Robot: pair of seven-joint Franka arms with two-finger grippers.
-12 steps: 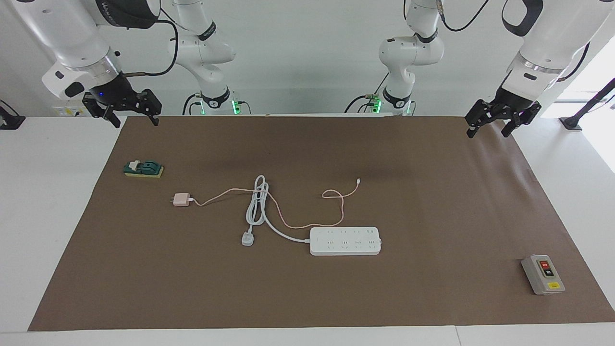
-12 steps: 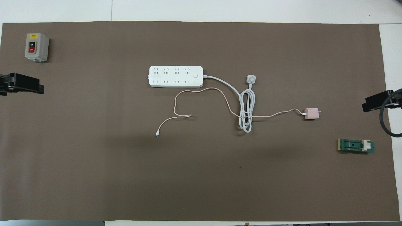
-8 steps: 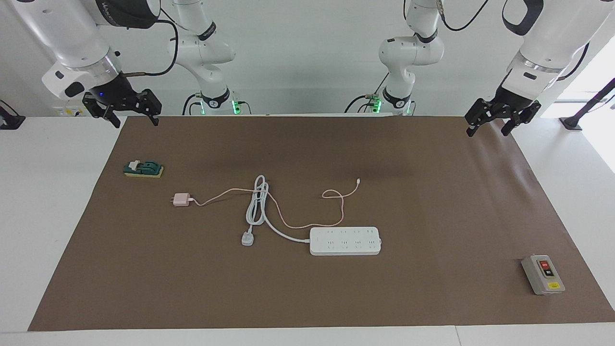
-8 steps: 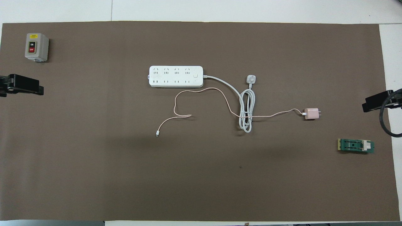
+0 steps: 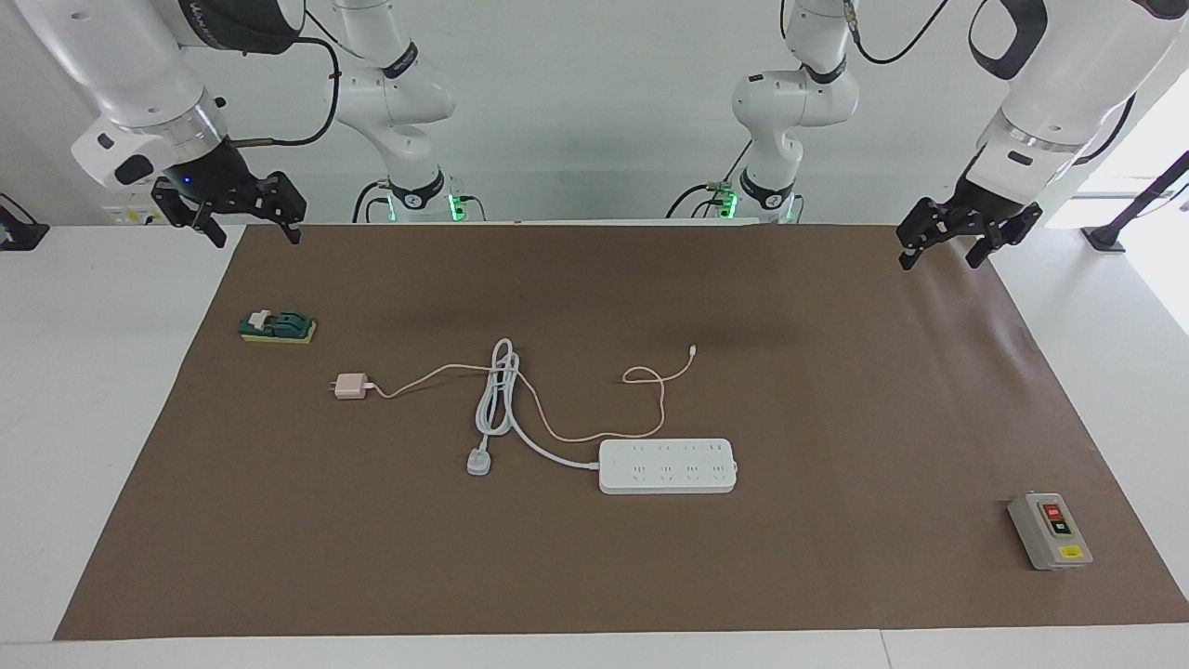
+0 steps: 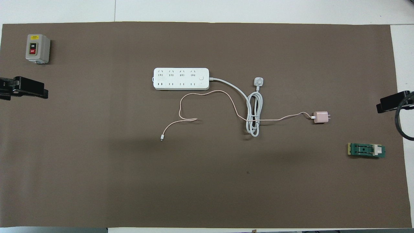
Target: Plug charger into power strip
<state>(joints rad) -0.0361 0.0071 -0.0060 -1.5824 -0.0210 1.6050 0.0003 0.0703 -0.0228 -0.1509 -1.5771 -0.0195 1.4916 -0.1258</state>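
Grey switch box [image 5: 1050,531], green block [image 5: 277,327], brown mat [image 5: 836,372].

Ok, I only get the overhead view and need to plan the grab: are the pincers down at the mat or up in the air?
Observer: Both are up in the air. The right pincer hangs over the mat's edge at the right arm's end of the table. The left pincer hangs over the edge at the left arm's end.
Operator: Open or shut, and is either holding anything?
Observer: Both are open, with fingertips apart and nothing between them. The charger and the power strip lie untouched on the mat.
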